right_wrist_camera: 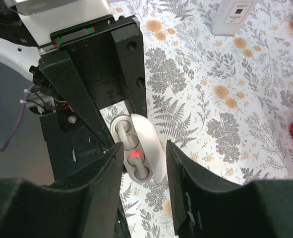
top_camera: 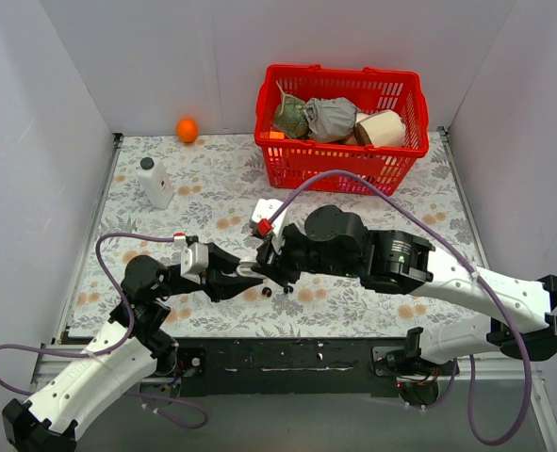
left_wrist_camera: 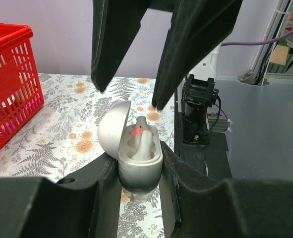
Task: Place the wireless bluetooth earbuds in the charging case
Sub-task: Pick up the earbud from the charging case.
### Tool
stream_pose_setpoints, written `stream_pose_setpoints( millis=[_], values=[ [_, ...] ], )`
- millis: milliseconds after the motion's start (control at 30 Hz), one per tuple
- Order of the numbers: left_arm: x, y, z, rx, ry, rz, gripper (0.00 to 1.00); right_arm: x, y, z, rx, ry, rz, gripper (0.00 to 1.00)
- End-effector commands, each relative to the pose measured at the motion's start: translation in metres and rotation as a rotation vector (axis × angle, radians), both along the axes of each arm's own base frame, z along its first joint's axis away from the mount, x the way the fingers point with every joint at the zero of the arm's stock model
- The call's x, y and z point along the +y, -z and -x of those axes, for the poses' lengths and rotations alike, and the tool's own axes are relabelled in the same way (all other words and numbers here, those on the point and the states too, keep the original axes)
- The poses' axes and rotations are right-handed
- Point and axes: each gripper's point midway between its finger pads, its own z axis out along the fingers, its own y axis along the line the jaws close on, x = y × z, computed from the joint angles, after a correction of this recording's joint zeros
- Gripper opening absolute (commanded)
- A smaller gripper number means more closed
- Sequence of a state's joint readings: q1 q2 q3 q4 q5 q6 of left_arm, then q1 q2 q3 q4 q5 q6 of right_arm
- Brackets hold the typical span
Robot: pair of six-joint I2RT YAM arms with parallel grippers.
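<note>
Two tiny glossy black earbuds look loose on the floral tablecloth (top_camera: pixel 212 188). The open white pebble-shaped charging case (right_wrist_camera: pixel 145 144) looks empty, so no buds in yet. Left gripper (left_wrist_camera: pixel 139 171) clamps it, and right gripper (left_wrist_camera: pixel 129 95) hangs above, fingers apart, holding nothing.

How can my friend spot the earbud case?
From the red basket at the back of the flowery table, come forward to the robot's left hand. The charging case sits clamped in it. Nothing else is a pale rounded shell, lid open, red light inside.
</note>
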State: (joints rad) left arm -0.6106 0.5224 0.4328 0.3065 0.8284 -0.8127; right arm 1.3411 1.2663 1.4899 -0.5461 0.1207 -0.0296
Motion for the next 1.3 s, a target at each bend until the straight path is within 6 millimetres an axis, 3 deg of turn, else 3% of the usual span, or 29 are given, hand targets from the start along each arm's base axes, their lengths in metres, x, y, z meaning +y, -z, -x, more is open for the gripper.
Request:
stream_pose_setpoints(
  millis=[0, 167, 367, 533, 1267],
  values=[
    [0.001, -0.012, -0.001, -0.011, -0.008, 0.016, 0.00, -0.009, -0.047, 0.000, -0.037, 0.015, -0.167, 0.48],
    [0.000, -0.013, -0.002, -0.006, -0.010, 0.016, 0.00, -0.005, -0.042, 0.009, -0.019, -0.041, -0.144, 0.41],
    [-0.001, -0.014, -0.004, 0.012, -0.016, 0.015, 0.00, 0.001, -0.029, 0.020, 0.015, -0.105, -0.100, 0.42],
    [-0.001, -0.016, -0.005, 0.015, -0.017, 0.014, 0.00, 0.003, -0.017, 0.016, 0.025, -0.083, -0.061, 0.45],
    [-0.001, -0.018, -0.002, 0.003, -0.003, 0.018, 0.00, 0.006, -0.007, -0.005, -0.002, 0.031, -0.036, 0.45]
  ],
)
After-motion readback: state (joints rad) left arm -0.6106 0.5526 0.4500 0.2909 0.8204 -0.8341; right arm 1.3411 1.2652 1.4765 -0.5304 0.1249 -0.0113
